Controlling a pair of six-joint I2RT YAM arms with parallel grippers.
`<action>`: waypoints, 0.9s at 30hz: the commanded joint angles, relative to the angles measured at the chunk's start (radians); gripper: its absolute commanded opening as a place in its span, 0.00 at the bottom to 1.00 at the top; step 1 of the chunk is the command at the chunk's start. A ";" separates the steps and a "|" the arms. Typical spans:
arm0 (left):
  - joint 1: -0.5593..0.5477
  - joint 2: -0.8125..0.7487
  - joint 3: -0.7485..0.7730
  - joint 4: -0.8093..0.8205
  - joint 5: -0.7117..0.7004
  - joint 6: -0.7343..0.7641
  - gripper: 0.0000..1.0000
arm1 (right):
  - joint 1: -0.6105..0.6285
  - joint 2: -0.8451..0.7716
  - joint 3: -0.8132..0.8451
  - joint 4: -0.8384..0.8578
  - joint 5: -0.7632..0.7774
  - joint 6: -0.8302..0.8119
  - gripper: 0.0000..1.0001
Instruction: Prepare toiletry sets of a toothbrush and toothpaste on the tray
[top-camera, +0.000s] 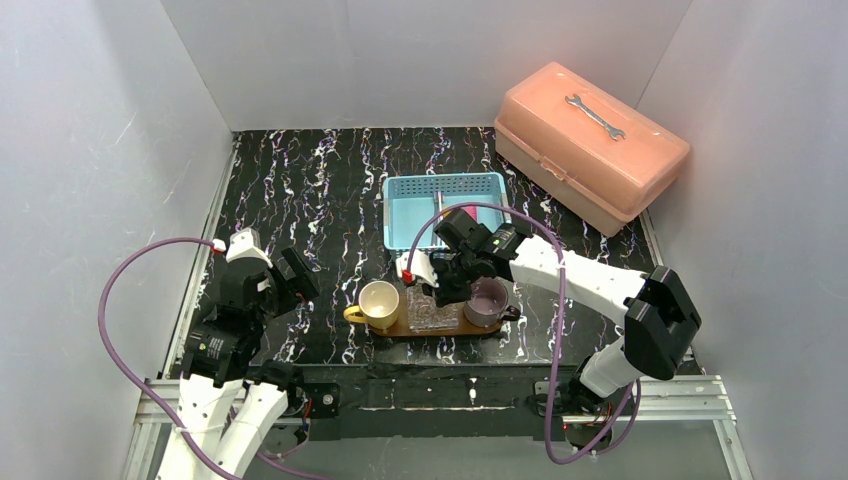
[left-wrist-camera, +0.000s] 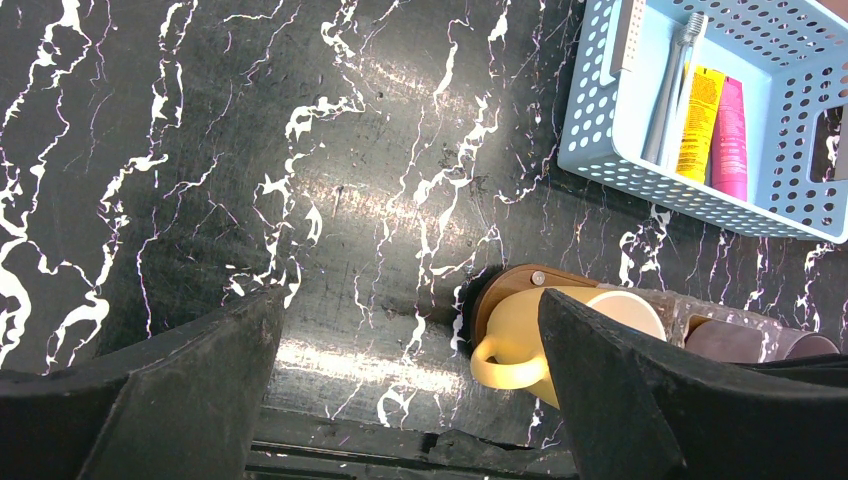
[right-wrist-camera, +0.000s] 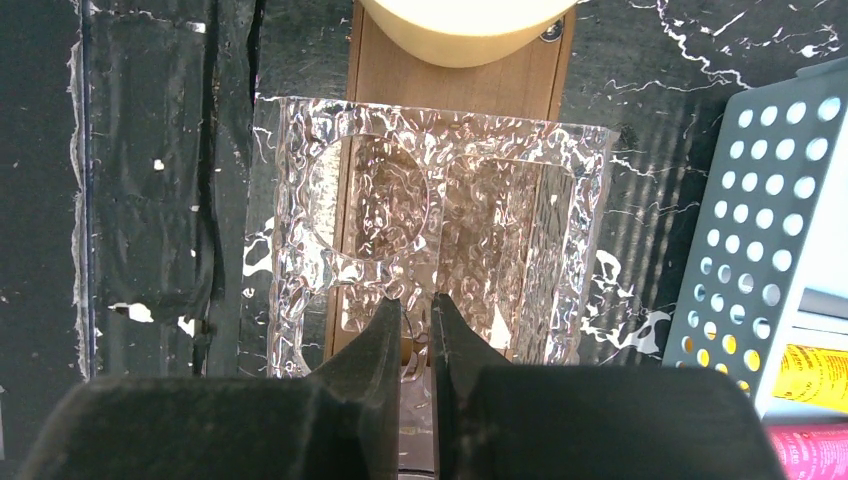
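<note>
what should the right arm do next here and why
Probably open the right tool and lift off. It seems to pinch the middle of the container, which already lies across the tray between the cups. The toothbrushes and toothpaste lie in the basket, so that is likely the next stop.

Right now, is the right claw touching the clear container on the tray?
Touching. The right wrist view shows the right claw pinching the clear container, its plastic filling the narrow slit between the fingers.
</note>
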 joint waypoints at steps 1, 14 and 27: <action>0.000 0.000 -0.012 0.006 0.001 0.013 0.98 | 0.007 -0.006 -0.016 -0.006 -0.025 -0.006 0.08; 0.000 -0.002 -0.012 0.007 0.000 0.013 0.98 | 0.008 -0.014 -0.027 0.003 0.001 0.013 0.24; 0.001 -0.003 -0.012 0.007 0.000 0.013 0.98 | 0.007 -0.045 0.031 -0.019 0.063 -0.002 0.35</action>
